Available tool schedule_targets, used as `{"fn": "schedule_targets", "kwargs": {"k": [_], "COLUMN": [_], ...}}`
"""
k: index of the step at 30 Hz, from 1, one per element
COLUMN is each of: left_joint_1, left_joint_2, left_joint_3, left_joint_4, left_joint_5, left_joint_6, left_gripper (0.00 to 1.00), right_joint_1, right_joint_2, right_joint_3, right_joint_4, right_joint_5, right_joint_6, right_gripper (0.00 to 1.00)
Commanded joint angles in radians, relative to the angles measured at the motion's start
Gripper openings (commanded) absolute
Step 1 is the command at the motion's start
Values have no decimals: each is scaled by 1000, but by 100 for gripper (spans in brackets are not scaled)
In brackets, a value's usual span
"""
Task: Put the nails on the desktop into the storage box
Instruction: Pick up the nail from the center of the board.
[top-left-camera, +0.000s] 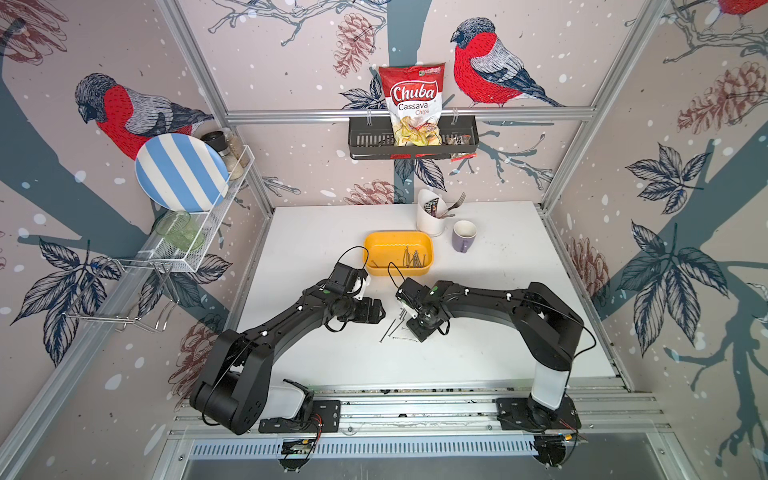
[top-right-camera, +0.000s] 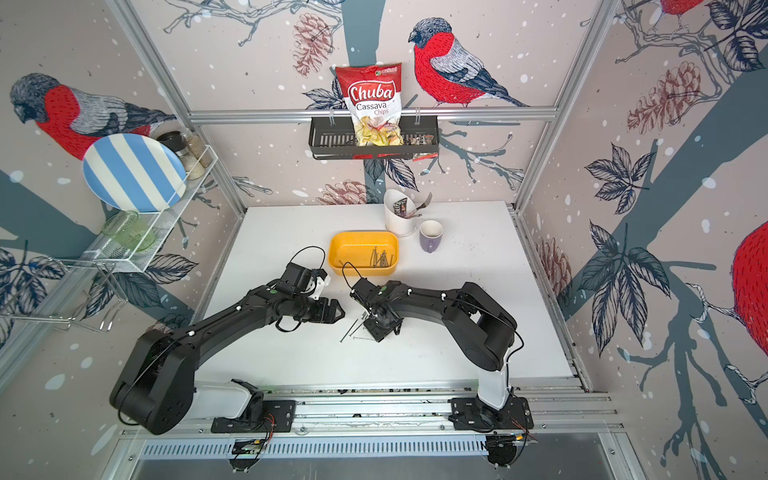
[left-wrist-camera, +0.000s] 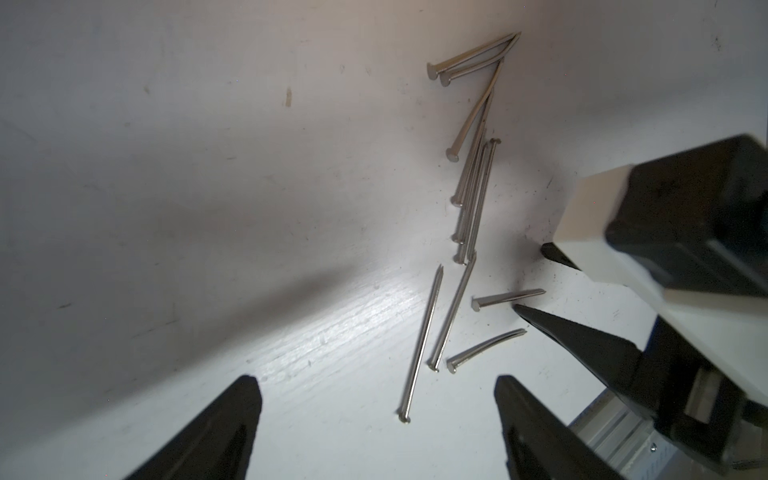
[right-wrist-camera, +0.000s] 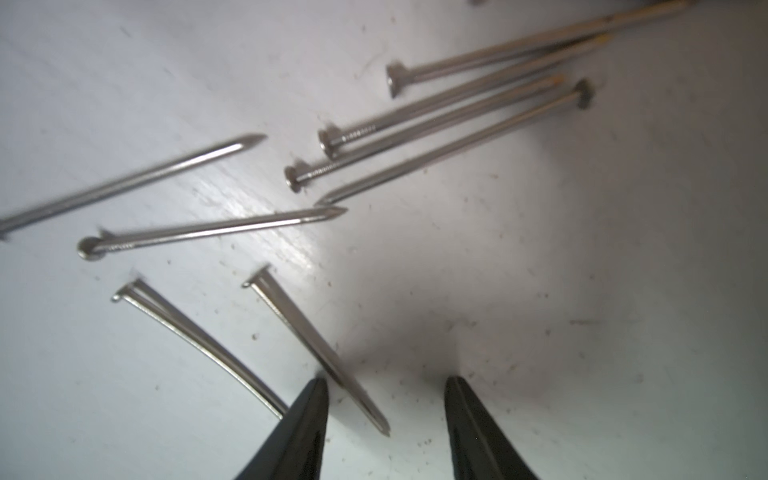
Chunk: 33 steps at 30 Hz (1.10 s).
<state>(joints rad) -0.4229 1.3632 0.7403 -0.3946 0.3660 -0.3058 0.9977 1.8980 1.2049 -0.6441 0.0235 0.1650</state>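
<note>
Steel nails (left-wrist-camera: 469, 199), skinny with flat little heads, lie loose around the middle of the desktop (top-left-camera: 498, 332), and one's kinda bent. The wrist views catch ridged shanks and scuffed matte white that the top views miss. Both top views show more nails inside the glossy yellow rounded box (top-left-camera: 374, 268) toward the far edge. The left gripper (left-wrist-camera: 376, 380) is spread wide and empty. The right gripper (right-wrist-camera: 386, 379) is narrower, with a nail's point lying between its black wedge fingers.

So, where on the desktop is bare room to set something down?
Free: the right side of the desktop, beside the mug; the left rear corner, beside the storage box; the front middle strip. Crowded: the nails between left gripper and right gripper.
</note>
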Motion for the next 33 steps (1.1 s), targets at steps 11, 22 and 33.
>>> {"fn": "schedule_targets", "kwargs": {"k": [11,22,33], "left_joint_1": [2,9,11], "left_joint_2": [-13,11,8], "left_joint_3": [11,21,27], "left_joint_4": [3,-1,3], "left_joint_5": [-16,-15,-23], "left_joint_6": [13,20,19], "left_gripper": [90,90,90], "right_joint_1": [33,4,-69], "right_joint_2": [131,110,-45], "right_joint_3": [96,52,20], "right_joint_4": [-12,11,7], "right_joint_5": [-26,-14,-15], "right_joint_6": [-91,-81,-57], "right_gripper": [41,15,2]}}
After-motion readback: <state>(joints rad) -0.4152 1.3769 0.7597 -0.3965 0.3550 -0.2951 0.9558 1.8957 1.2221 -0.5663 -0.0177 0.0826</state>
